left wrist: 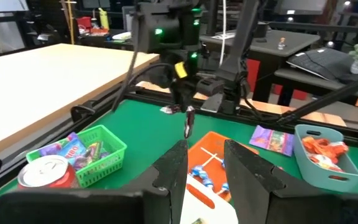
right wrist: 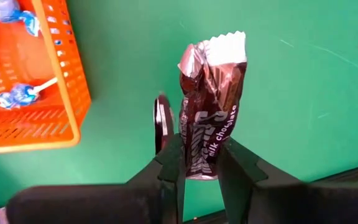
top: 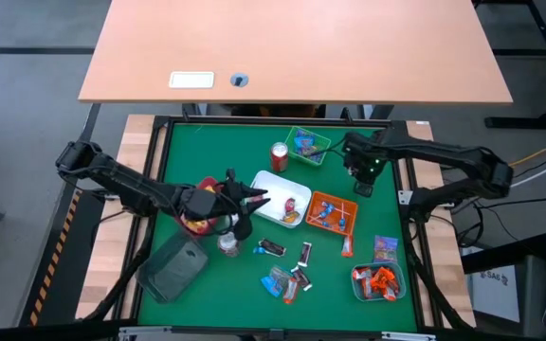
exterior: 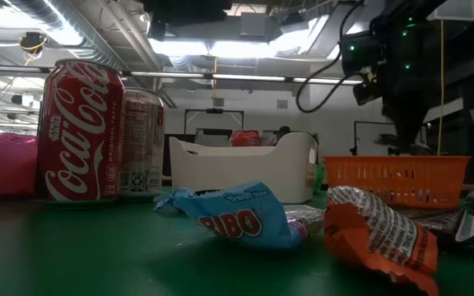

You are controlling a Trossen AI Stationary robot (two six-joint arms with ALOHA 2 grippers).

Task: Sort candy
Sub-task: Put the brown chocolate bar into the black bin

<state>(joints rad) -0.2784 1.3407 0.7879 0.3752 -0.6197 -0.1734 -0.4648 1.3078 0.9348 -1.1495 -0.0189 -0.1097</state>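
The right gripper [right wrist: 199, 163] is clamped on a dark brown milk chocolate bar [right wrist: 209, 109], held above the bare green table surface [right wrist: 291, 93] just beside the orange tray [right wrist: 58, 93]. That tray holds blue-wrapped lollipops [right wrist: 18, 94]. In the high view the right gripper [top: 363, 178] sits between the green tray [top: 308, 144] and the orange tray [top: 333, 212].

The left gripper [top: 251, 201] hovers at the edge of the white tray [top: 271, 185], fingers [left wrist: 173, 171] parted with nothing between them.

Loose candy [top: 287, 279] lies scattered on the near part of the table, with orange packets in the teal tray [top: 378, 281]. A purple-blue packet [top: 385, 248] lies beside that tray. A red soda can [top: 279, 155] stands upright near the green tray.
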